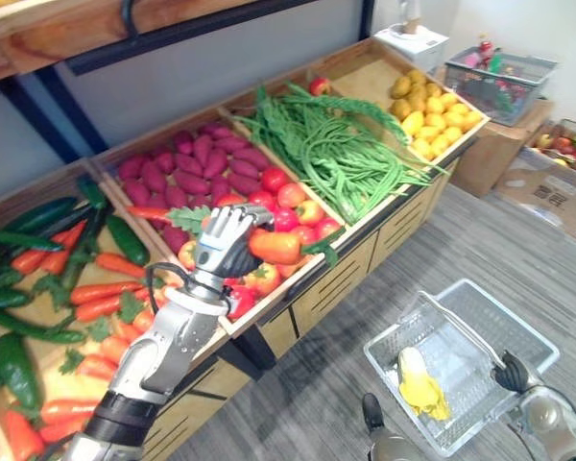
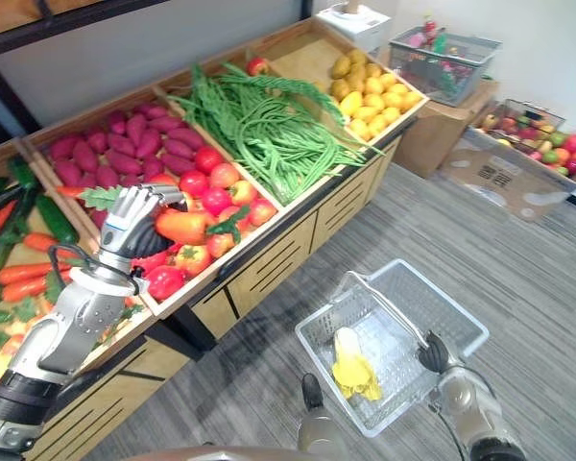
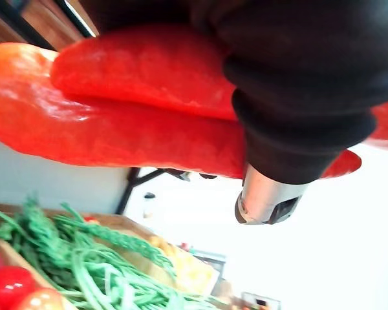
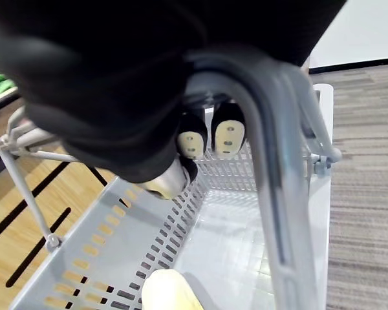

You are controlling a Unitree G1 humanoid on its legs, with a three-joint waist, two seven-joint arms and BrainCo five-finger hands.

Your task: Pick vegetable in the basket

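Note:
My left hand (image 1: 223,242) hovers over the bin of peppers and tomatoes, its fingers curled round an orange-red carrot (image 1: 276,247). Seen from the left wrist, that carrot (image 3: 116,116) lies tight against the hand's dark cover. Low on the right, a grey plastic basket (image 1: 411,317) hangs over the floor. My right hand (image 1: 512,373) is shut on its handle (image 4: 278,168), the fingers (image 4: 210,135) wrapped under the bar. A yellow vegetable (image 1: 420,384) lies in the basket.
The wooden stand holds carrots and cucumbers (image 1: 48,288), purple sweet potatoes (image 1: 187,163), green beans (image 1: 341,154) and yellow produce (image 1: 432,110). A second grey basket (image 1: 499,82) sits on a cardboard box at the back right. An open fruit box (image 1: 566,154) stands on the floor.

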